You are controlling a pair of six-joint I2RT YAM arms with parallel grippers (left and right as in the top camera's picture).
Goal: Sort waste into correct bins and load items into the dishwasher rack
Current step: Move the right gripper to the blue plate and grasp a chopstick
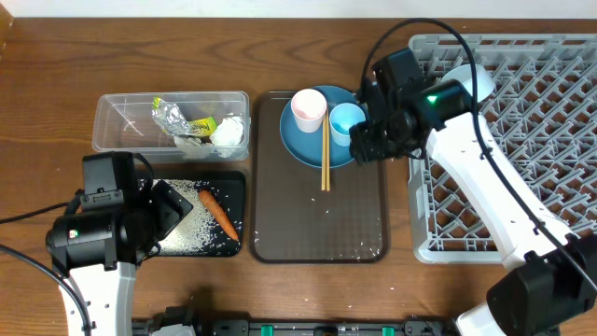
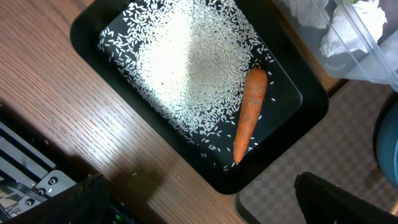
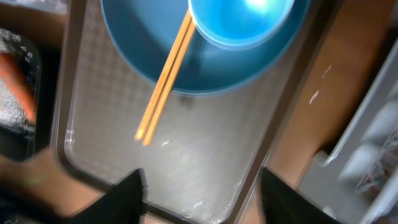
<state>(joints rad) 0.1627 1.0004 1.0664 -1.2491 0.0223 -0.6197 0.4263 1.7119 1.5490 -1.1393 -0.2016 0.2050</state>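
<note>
On the brown serving tray (image 1: 317,229) lies the dark-blue plate (image 1: 303,145), carrying a pale-pink cup (image 1: 308,109), a light-blue cup (image 1: 345,121) and wooden chopsticks (image 1: 325,154). My right gripper (image 1: 371,142) hovers over the plate's right edge. In the right wrist view it (image 3: 202,199) is open and empty above the tray (image 3: 186,155), with the light-blue cup (image 3: 242,22), plate (image 3: 149,50) and chopsticks (image 3: 165,87) ahead. My left gripper (image 1: 166,203) stands open by the black tray (image 2: 292,118), which holds the carrot (image 2: 249,115) and rice (image 2: 186,62).
The clear tub (image 1: 121,117) at the back left holds foil (image 1: 170,115), a yellow-green wrapper (image 1: 201,126) and tissues (image 1: 229,133). The grey rack (image 1: 541,140) fills the right side, with a pale bowl (image 1: 480,82) in it behind my right arm.
</note>
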